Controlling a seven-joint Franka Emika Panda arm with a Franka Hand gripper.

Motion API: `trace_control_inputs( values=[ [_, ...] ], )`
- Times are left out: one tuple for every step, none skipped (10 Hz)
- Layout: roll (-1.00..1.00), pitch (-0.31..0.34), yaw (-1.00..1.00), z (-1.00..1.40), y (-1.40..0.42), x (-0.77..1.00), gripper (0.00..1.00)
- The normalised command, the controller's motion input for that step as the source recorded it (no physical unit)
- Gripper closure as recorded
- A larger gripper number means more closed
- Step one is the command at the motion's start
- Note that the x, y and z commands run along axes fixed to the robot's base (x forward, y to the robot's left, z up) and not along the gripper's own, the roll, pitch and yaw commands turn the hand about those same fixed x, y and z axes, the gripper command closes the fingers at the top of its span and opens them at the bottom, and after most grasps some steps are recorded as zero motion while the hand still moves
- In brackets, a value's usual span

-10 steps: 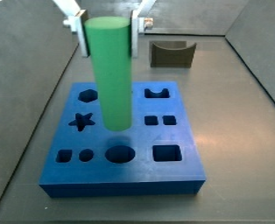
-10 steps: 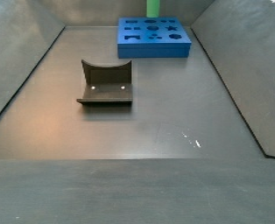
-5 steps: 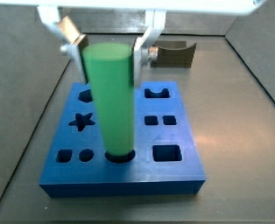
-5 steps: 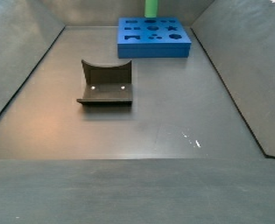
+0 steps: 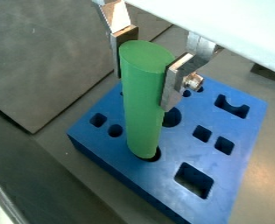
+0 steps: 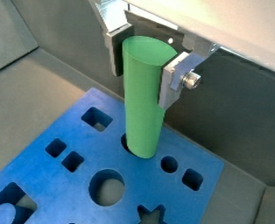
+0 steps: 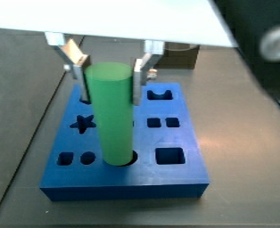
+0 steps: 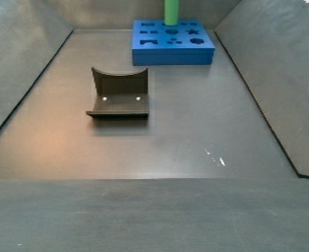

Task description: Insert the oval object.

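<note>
The oval object, a tall green peg (image 7: 109, 111), stands upright with its lower end at the left edge of the oval hole at the front middle of the blue block (image 7: 125, 187). My gripper (image 7: 109, 82) is over the block and grips the peg's upper part from both sides. Both wrist views show the peg (image 5: 146, 105) (image 6: 146, 96) between the silver fingers (image 5: 175, 74) (image 6: 175, 70), reaching down to the block's top. In a side view only the peg's lower part (image 8: 172, 10) shows above the far block (image 8: 170, 57); the gripper is cut off there.
A dark brown notched block (image 8: 119, 94) lies on the grey floor apart from the blue block, and shows behind the gripper in a side view (image 7: 178, 55). A blurred dark shape (image 7: 267, 44) covers that view's upper right. Grey walls enclose the floor.
The gripper moved the peg from over the block's middle to the oval front hole, then came down, and the peg is not in it yet.
</note>
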Motion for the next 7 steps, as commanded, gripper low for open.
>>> trace_control_inputs(
  values=[
    [-0.01, 0.120, -0.08, -0.32, 0.00, 0.46, 1.00],
    [-0.01, 0.124, -0.12, -0.34, 0.00, 0.49, 1.00],
    [-0.02, 0.067, -0.10, -0.32, 0.00, 0.24, 1.00],
    [-0.04, 0.000, -0.03, -0.45, 0.00, 0.03, 1.00],
    [-0.01, 0.000, -0.07, -0.59, 0.00, 0.00, 1.00],
    [-0.02, 0.000, -0.09, -0.62, 0.00, 0.00, 1.00],
    [-0.02, 0.000, -0.10, -0.57, 0.00, 0.02, 1.00]
  ],
)
